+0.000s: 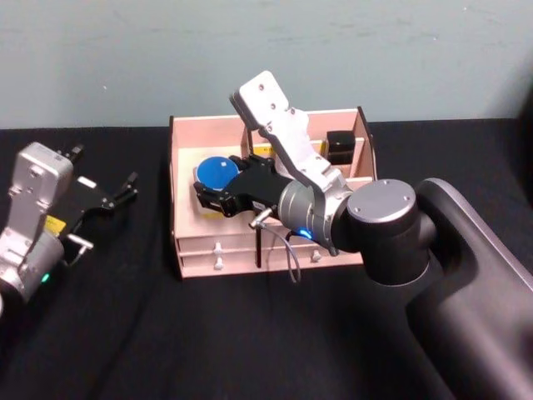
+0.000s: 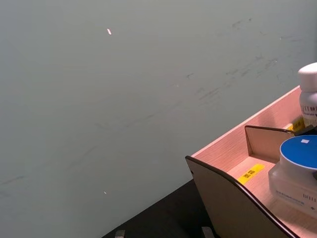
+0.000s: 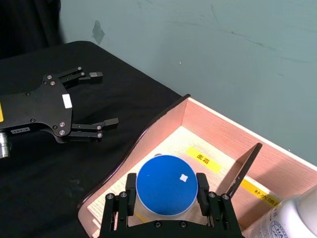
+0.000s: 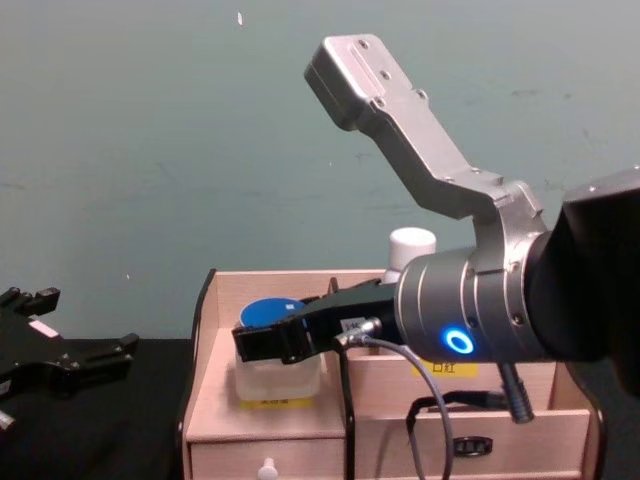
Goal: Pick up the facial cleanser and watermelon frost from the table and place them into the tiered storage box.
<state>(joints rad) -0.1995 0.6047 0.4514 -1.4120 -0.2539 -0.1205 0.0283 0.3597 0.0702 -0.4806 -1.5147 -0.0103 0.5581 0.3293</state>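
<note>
The blue-lidded jar [image 3: 167, 186] is gripped by the right gripper [image 3: 166, 198] inside the tiered storage box [image 1: 185, 175], mid-frame. A white bottle [image 4: 410, 252] is already stored. The left gripper [image 1: 117, 196] is spread, empty, far left.

Yellow labels [image 3: 202, 159] with small dark Chinese characters lie on the floor of the wooden storage box [image 3: 163, 122]. In the right wrist view the nearer one seems to read "面霜", and a second label [image 3: 261, 191] past the divider begins "补水", the rest too small to read. In the left wrist view, a white bottle [image 2: 308, 94] shows dark capital letters, cut off and not legible. The clear jar with a blue lid [image 2: 296, 173] carries fine print on its side, too small to read. A white sticker [image 3: 66, 100] on the left gripper [image 3: 99, 101] is blank.
</note>
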